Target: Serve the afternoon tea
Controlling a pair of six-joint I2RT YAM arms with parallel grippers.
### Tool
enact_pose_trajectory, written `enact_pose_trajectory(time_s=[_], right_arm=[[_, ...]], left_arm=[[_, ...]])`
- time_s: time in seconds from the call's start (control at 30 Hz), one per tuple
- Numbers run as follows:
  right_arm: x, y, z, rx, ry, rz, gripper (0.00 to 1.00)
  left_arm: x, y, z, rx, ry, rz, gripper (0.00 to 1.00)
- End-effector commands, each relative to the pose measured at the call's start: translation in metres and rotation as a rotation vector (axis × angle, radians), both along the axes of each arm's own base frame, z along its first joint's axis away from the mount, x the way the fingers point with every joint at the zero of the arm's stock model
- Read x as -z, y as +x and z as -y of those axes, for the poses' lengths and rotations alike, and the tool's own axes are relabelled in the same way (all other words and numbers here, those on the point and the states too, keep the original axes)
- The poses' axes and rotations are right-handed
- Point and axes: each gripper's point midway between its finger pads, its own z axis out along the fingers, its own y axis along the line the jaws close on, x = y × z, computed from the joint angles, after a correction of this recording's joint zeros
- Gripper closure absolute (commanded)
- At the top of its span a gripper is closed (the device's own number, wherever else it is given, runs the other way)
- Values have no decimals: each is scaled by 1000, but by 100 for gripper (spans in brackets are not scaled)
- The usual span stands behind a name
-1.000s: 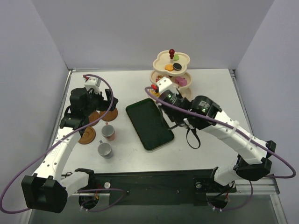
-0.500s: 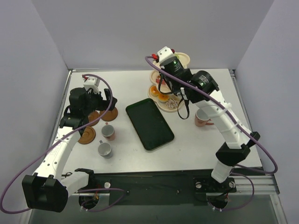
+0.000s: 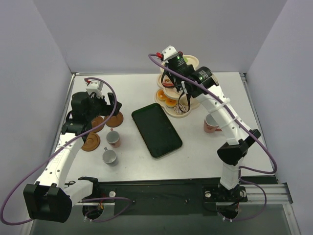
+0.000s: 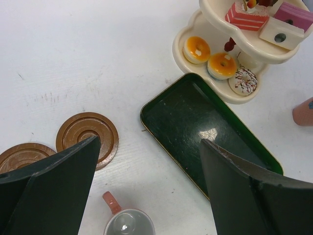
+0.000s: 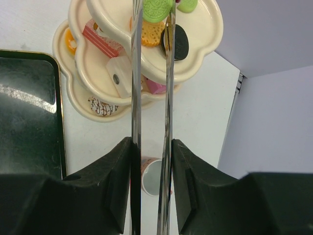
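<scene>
The right tool (image 5: 151,146) is partly closed on a pair of metal tongs (image 5: 136,98), pinching the two blades toward each other. The blades reach out over the top tier of the cream three-tier stand (image 5: 200,44) at the far edge of the table (image 3: 195,152). A green macaron (image 5: 157,10) sits between their tips; whether they touch it I cannot tell. The left tool (image 4: 149,144) is spread wide, holds nothing, and hangs above the brown saucers (image 3: 115,119) on the left. Two cups (image 3: 113,138) stand near those saucers, a third pink cup (image 3: 211,125) stands right of the stand, and the dark green tray (image 3: 156,129) lies in the middle.
</scene>
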Motion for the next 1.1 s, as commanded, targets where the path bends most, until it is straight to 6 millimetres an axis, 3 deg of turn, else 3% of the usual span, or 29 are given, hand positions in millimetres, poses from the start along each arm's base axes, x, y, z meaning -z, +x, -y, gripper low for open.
enact_pose_trajectory(time_s=[0.0, 0.23, 0.47, 0.63, 0.77, 0.9, 1.07], right_arm=[[-13, 11, 2, 11, 18, 46, 72], [-11, 14, -1, 7, 22, 43, 60], [-11, 16, -1, 4, 19, 44, 58], [-24, 8, -3, -8, 47, 75, 64], [-47, -12, -16, -52, 49, 151, 64], [-64, -44, -36, -123, 13, 209, 65], [-56, -79, -36, -138, 27, 205, 66]], left_arm=[[-19, 5, 1, 10, -25, 55, 6], [-19, 5, 0, 10, -32, 55, 6], [-19, 5, 0, 11, -35, 54, 6], [-18, 6, -2, 5, -38, 53, 6], [-17, 8, -4, -1, -37, 50, 6], [-17, 8, -7, -14, -34, 54, 7], [-20, 7, -14, -44, -25, 70, 7]])
